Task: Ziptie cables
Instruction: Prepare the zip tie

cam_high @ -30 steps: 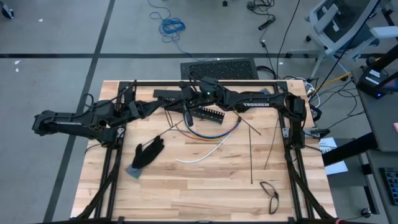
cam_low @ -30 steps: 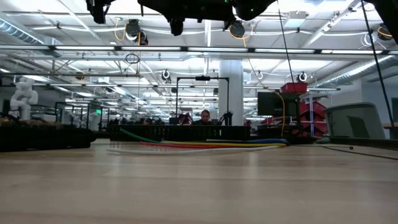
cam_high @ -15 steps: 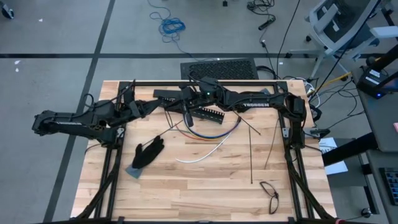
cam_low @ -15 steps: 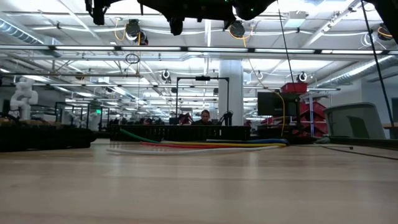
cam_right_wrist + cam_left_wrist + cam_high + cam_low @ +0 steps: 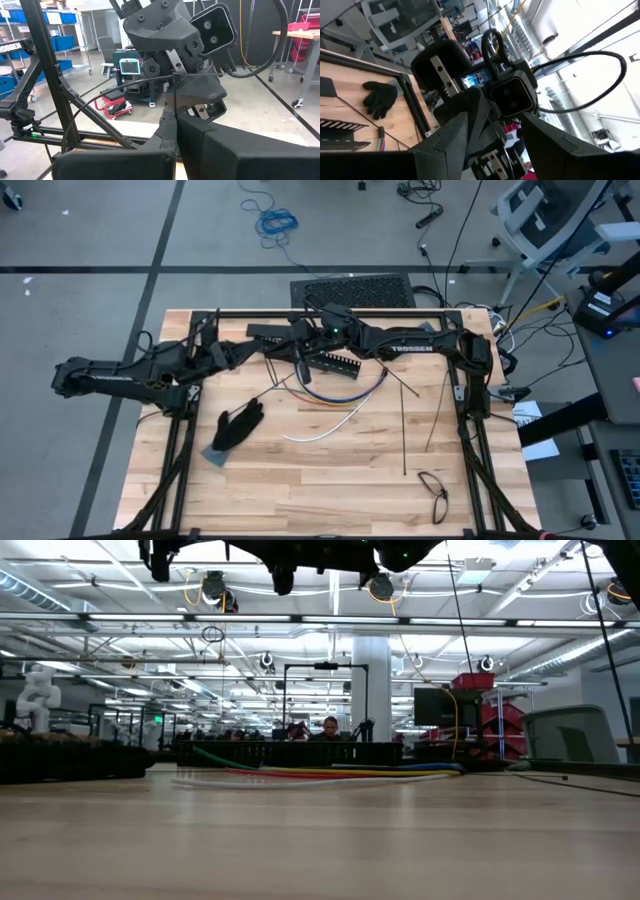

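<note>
Both grippers meet above the cables (image 5: 345,392): right gripper (image 5: 175,112) pinched on a thin black strip (image 5: 197,75), left gripper's (image 5: 298,340) fingers unclear.

Dark jointed arms (image 5: 400,342), white lettering

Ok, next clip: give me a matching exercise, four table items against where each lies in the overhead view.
Items:
1. black glove
2. eyeglasses
3. cables
4. slotted bar

Places:
A. near edge of the table, right side
B. curving across the table's middle
C. left side, near the left arm
D. far part of the table, under the two arms

Pairs: 1-C, 2-A, 3-B, 4-D
</note>
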`<state>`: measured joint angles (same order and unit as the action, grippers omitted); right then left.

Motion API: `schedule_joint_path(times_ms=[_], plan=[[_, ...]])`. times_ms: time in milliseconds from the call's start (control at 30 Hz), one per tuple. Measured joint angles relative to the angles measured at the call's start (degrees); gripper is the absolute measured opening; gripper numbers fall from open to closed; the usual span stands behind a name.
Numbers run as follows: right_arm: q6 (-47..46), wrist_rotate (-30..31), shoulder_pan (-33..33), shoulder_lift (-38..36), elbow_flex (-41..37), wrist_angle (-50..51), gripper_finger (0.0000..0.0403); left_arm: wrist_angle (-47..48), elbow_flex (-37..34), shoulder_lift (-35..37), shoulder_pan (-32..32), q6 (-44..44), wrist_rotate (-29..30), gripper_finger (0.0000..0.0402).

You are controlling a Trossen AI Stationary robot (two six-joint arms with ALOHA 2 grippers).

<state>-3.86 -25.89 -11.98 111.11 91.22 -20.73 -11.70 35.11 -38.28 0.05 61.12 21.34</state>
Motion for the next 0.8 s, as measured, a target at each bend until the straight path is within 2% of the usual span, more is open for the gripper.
schedule_joint_path(times_ms=[300,567,700,800], plan=[[0.0,0.0,0.1,0.0,0.0,0.0,0.0,-4.6,0.0,0.0,1.2,0.0,-0.1,0.0182],[0.0,0.0,0.1,0.0,0.0,0.0,0.0,-1.3,0.0,-0.8,1.2,-0.1,-3.4,0.0182],[0.0,0.0,0.1,0.0,0.0,0.0,0.0,3.8,0.0,0.1,1.2,-0.7,-1.4,0.0182],[0.0,-0.5,0.1,0.0,0.0,0.0,0.0,3.7,0.0,1.1,1.2,-1.9,0.8,0.0182]])
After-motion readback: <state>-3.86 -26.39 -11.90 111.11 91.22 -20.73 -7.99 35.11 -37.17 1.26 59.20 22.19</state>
